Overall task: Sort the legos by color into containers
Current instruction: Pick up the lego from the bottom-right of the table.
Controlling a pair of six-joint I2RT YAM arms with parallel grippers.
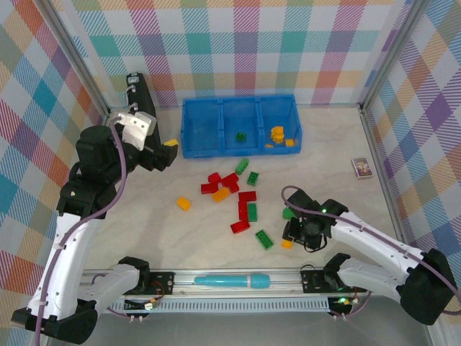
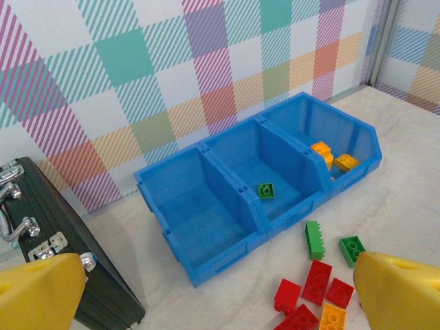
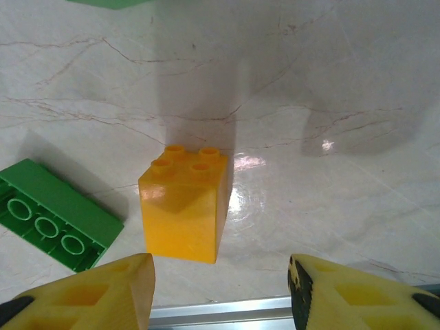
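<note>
The yellow fingers (image 3: 89, 292) of the right gripper (image 3: 220, 295) stand parted and empty low over the table (image 3: 330, 82), with the yellow-orange brick (image 3: 184, 210) just ahead of their gap and well apart from the blue tray (image 1: 198, 137), so the step in hand looks like picking it up. It lies on its side, squarish with no long axis to favour; the next move likely calls for easing forward and closing on opposite flat faces, clear of the green brick (image 3: 55, 216) just beside it. The left gripper (image 1: 164, 153) hangs released, holding nothing, near the tray's left end.
</note>
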